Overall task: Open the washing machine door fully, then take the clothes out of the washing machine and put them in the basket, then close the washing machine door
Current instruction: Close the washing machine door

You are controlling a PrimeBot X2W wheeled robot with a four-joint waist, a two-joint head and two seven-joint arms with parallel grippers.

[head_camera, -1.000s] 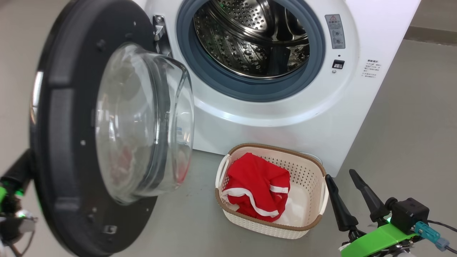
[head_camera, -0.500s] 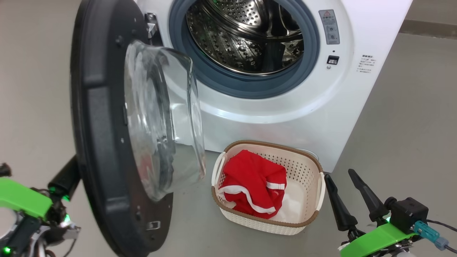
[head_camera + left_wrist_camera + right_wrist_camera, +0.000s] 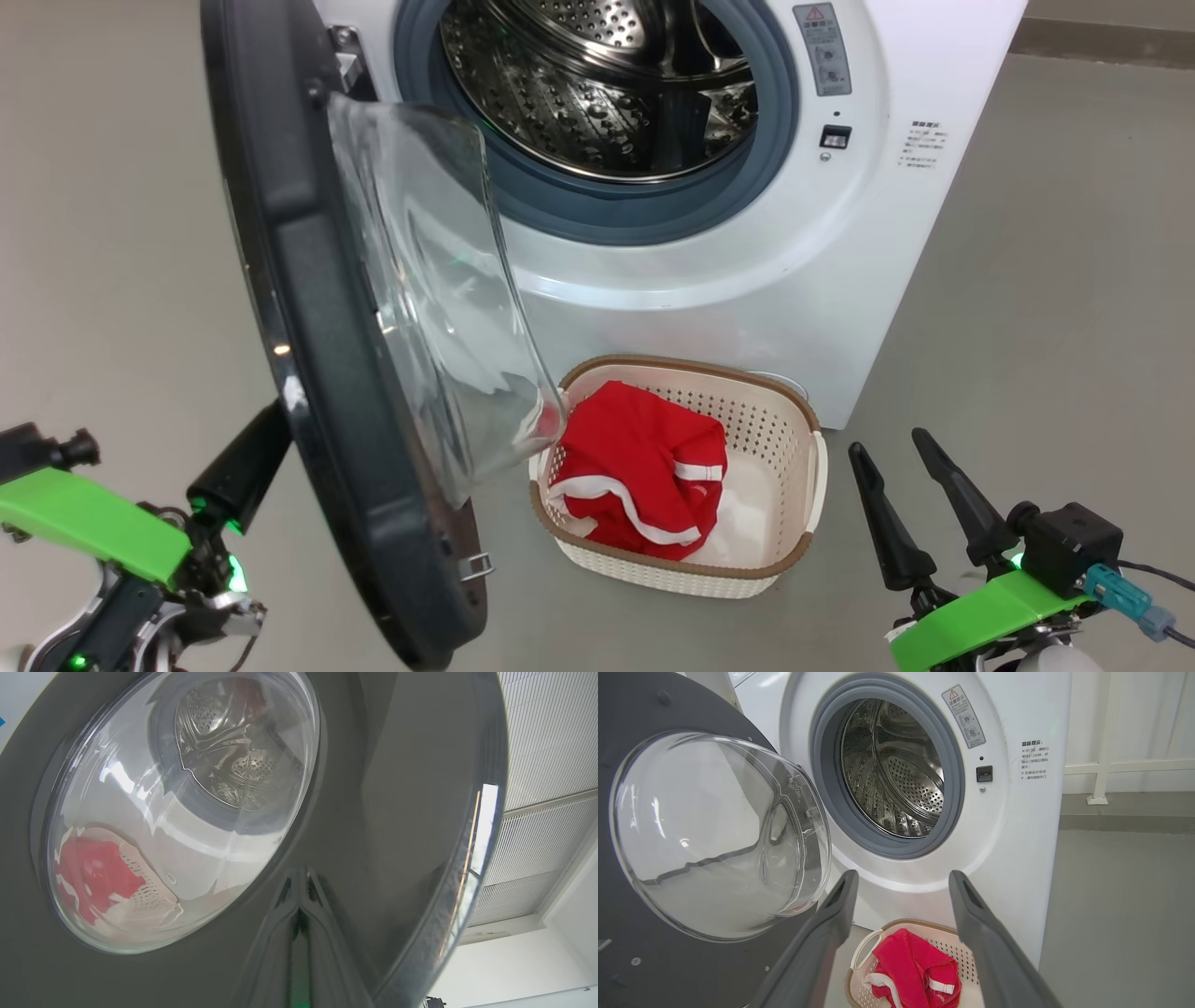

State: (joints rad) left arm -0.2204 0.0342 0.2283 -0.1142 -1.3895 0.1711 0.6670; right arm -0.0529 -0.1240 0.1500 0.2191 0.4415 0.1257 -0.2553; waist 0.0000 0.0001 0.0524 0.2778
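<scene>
With your left gripper [image 3: 299,882] pressed, fingers together, against its outer face, the washing machine door [image 3: 317,308] has swung partway shut, while the red clothes [image 3: 644,467] lie in the basket [image 3: 794,448] and your right gripper [image 3: 887,441] waits spread.

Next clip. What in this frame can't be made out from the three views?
- Drum floor nearest the opening: hidden by the rubber ring in head and right wrist views, so emptiness is unconfirmed.
- Left end effector tips: behind the door in the head view.
- How many clothes lie in the basket: bunched together, and cut off by the right wrist view's bottom edge.
- Sticker text: too small.
</scene>
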